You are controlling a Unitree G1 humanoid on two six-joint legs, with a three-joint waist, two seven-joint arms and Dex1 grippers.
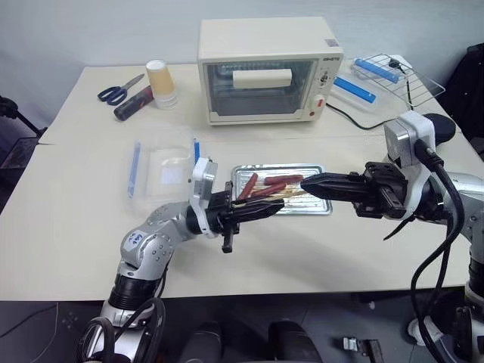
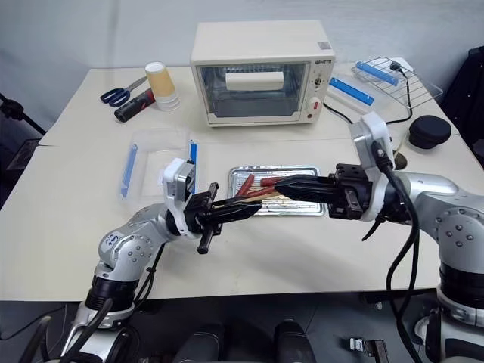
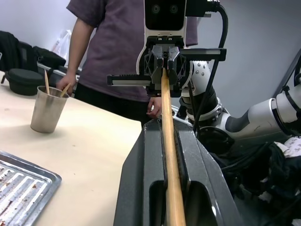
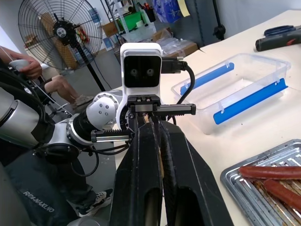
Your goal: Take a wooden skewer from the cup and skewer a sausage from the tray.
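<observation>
From the head cameras I am seeing both grippers meeting end to end just above the tray [image 1: 321, 208], the left gripper [image 1: 266, 209] coming in from the near-left side and the right gripper [image 1: 311, 184] from the right, with the skewer [image 1: 291, 194] bridging them over the sausages [image 1: 281, 180]. In the left wrist view my left fingers [image 3: 188, 155] are clamped tight along the skewer, which is running straight into the right gripper's closed fingers opposite; the cup [image 3: 47, 109] is standing on the table beyond the tray, a person's hand [image 3: 66, 84] beside it. In the right wrist view the right fingers [image 4: 181, 160] are pinched on the same stick. My worry: with both ends held, any misaligned pull could be bending or snapping the thin stick, or dropping it when one side lets go.
</observation>
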